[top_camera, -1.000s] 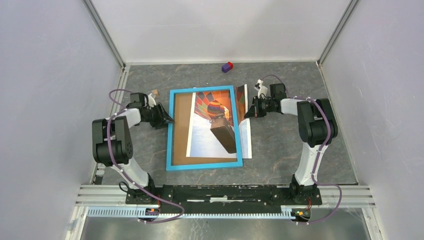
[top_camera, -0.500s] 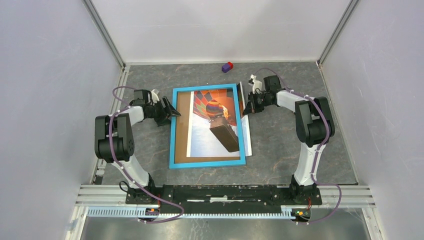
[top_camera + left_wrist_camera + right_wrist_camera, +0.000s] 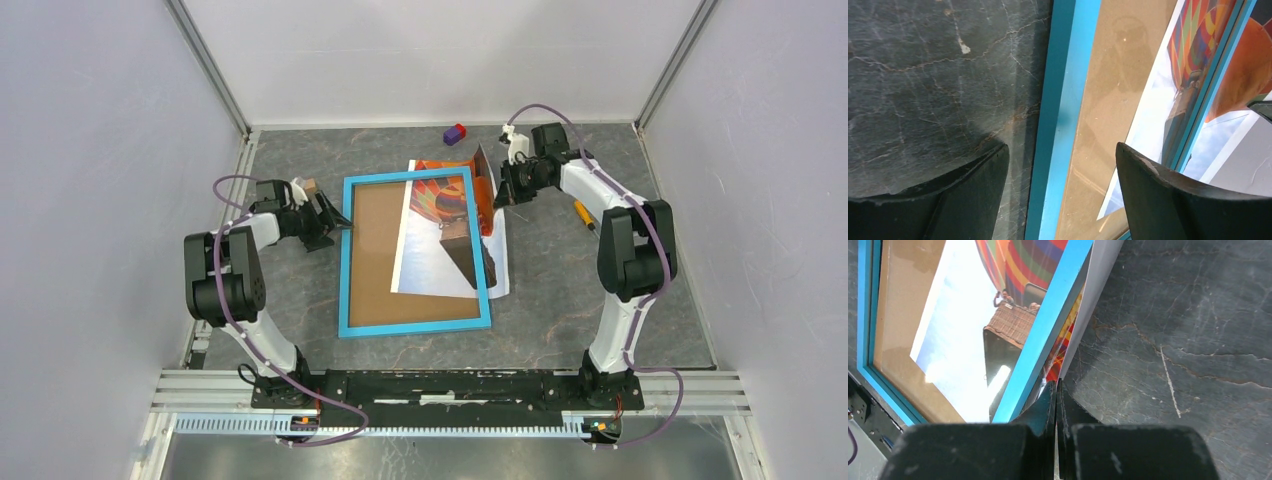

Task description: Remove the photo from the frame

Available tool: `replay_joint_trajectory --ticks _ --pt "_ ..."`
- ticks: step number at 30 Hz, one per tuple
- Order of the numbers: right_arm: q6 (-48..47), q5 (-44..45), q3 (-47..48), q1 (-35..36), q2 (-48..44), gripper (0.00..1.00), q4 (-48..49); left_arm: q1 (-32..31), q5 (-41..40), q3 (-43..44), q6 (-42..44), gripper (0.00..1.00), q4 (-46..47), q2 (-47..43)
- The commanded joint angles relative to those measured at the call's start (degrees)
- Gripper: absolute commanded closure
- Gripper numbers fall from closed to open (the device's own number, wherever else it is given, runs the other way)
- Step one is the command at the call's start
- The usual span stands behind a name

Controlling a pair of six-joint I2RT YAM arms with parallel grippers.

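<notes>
The frame (image 3: 346, 260), with a bright-blue border, lies flat in the middle of the table, and brown backing shows in its left half. The photo (image 3: 440, 250), a hot-air balloon print, sticks out past the frame's right side. My right gripper (image 3: 497, 195) is shut on the photo's far right edge and lifts that edge. In the right wrist view the gripper (image 3: 1056, 385) pinches the sheet (image 3: 963, 315) beside the blue border (image 3: 1048, 320). My left gripper (image 3: 340, 225) is open. Its jaws (image 3: 1062, 150) straddle the frame's left border (image 3: 1063, 75).
A purple and red block (image 3: 455, 134) lies at the far side. A small wooden block (image 3: 311, 185) sits behind the left gripper. An orange-handled tool (image 3: 584, 214) lies on the table in front of the right forearm. Walls close in on both sides and the back.
My right gripper has moved back and up with the photo's edge. The photo has slid right, baring more brown backing. The left gripper stays at the frame's left border.
</notes>
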Motion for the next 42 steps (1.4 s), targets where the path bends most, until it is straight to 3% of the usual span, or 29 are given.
replay_joint_trajectory --ticks 1,7,8,10,18,27,35,42 --pt "-2.96 1.7 4.9 0.18 -2.81 1.0 -3.23 1.24 -1.52 -1.48 -0.64 0.14 0.07 0.53" --pt "-5.04 3.82 10.33 -0.26 -4.03 1.0 -7.06 1.74 -1.07 -2.21 -0.26 0.08 0.08 0.19" --pt "-5.46 4.74 10.42 -0.41 -4.78 1.0 -6.97 1.81 -1.08 -2.36 -0.25 0.02 -0.01 0.12" --pt "-6.77 5.55 11.24 -0.88 -5.71 1.0 -7.63 2.08 -1.02 -2.58 -0.27 0.0 0.03 -0.26" --pt "-12.36 8.0 12.42 -3.76 -12.59 1.0 -7.76 3.04 -2.22 -2.06 1.64 0.0 -2.85 -3.29" --pt "-20.88 10.46 13.5 -5.75 -22.3 1.0 -6.73 3.27 -7.92 -0.05 11.07 0.0 -12.37 -11.69" --pt "-23.3 -3.51 12.21 -5.1 -30.53 1.0 -4.25 3.47 -13.16 0.75 17.57 0.0 -17.43 -18.82" --pt "-15.84 -15.75 10.32 -0.15 -35.12 1.0 1.29 3.78 -12.53 1.52 18.91 0.0 -18.18 -19.61"
